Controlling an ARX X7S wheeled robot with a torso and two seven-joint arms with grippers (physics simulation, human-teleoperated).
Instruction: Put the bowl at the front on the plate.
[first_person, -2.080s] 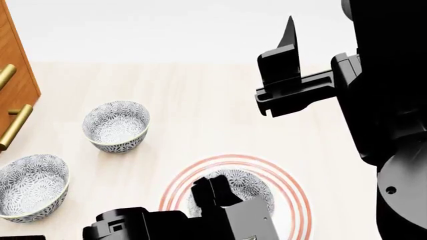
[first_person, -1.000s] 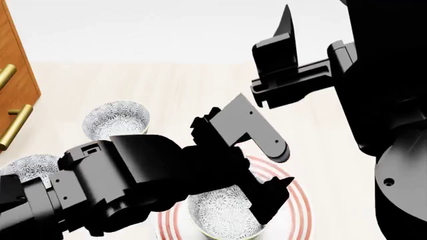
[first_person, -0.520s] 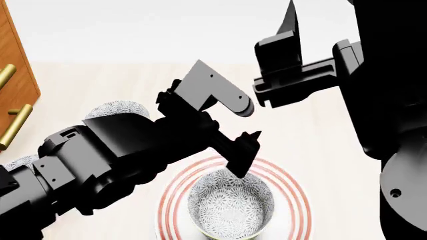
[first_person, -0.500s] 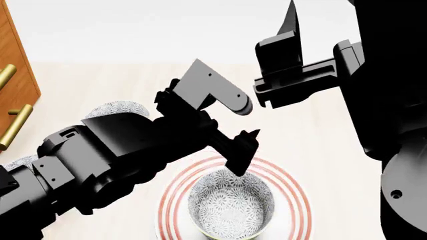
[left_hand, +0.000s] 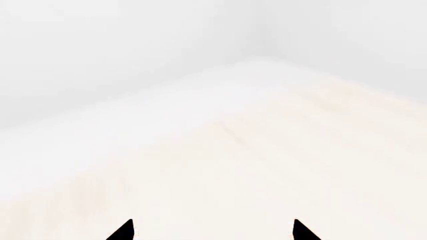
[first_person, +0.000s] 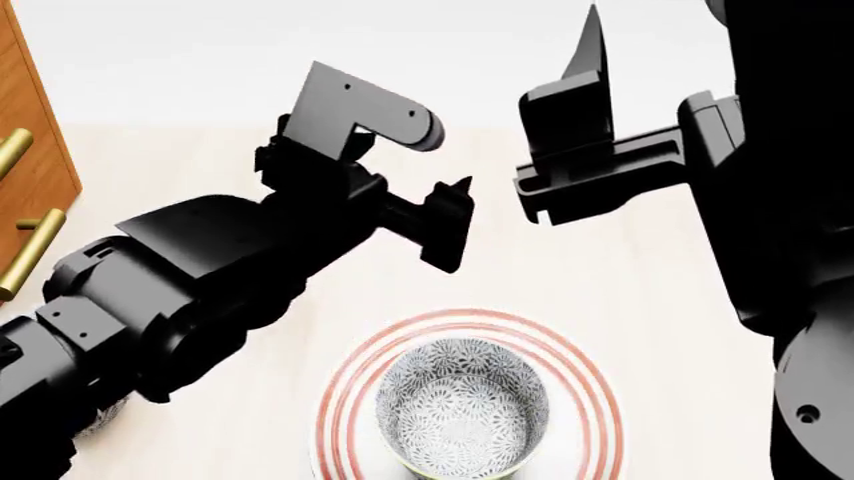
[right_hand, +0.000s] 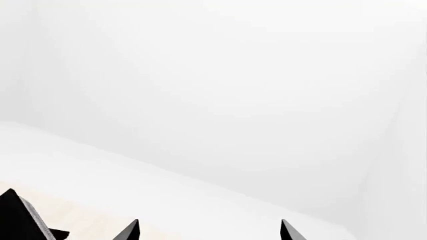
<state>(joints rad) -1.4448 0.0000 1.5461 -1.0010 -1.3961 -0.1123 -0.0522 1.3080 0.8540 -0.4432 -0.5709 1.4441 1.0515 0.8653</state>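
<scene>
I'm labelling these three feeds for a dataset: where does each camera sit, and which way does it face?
Head view: from the robot's head, looking forward and down at the bowl sitting on the plate; both arms show, left gripper and right gripper raised above the table.
Left wrist view: near the left gripper, facing bare tabletop and white wall; only two fingertips show.
Right wrist view: near the right gripper, facing mostly white wall; fingertips show.
Shared: both wrist views show spread fingertips, the pale table and no dishes.
</scene>
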